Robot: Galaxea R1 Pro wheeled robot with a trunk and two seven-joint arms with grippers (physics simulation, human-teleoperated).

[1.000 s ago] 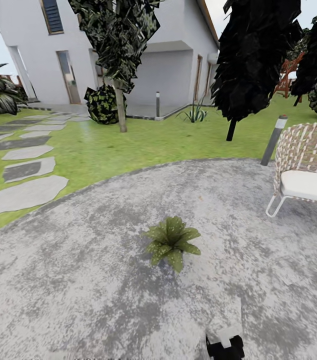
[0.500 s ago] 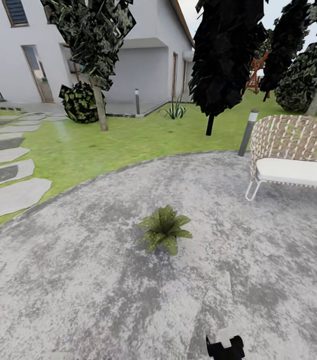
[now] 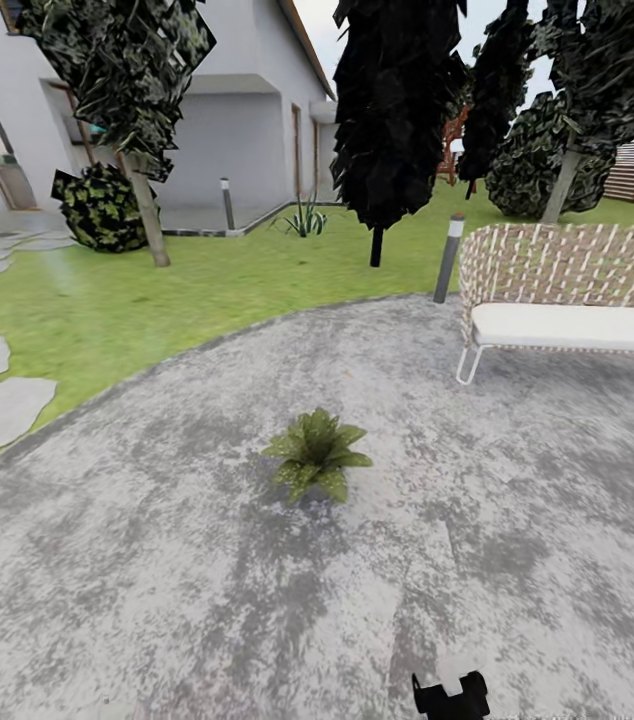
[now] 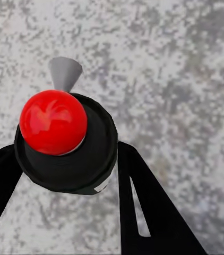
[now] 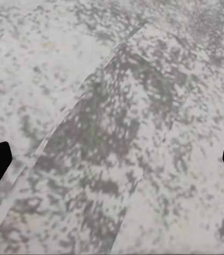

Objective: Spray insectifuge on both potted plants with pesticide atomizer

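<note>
1. Patio [image 3: 157,600]: mottled grey paving covers the lower head view, with lawn [image 3: 107,310] beyond it from 9 to 12 o'clock. A house [image 3: 247,130] and dark trees stand behind.
2. Seat [image 3: 567,300]: wicker with a white cushion, at 2 o'clock on the patio, well apart from the plant.
3. Plant [image 3: 314,455]: one broad-leaved rosette near frame centre, upright on the paving. Its pot is hidden under the leaves. No spray is visible on it.
4. Left gripper [image 4: 69,175]: fingers closed on the atomizer [image 4: 64,143], one dark finger on each side of its black body. The red top and a grey nozzle project beyond the grip.
5. Right gripper [image 5: 112,164]: fingertips stand wide apart at the frame edges, nothing between them, paving beyond.
6. A dark part [image 3: 450,698] shows at 6 o'clock in the head view; which arm it belongs to cannot be told.
7. Handling, as judged: the atomizer looks small, rigid and light, with a smooth round body that could twist in the grip. Hold at the body, keeping the top and nozzle free. The nozzle needs aiming at the plant from closer.
</note>
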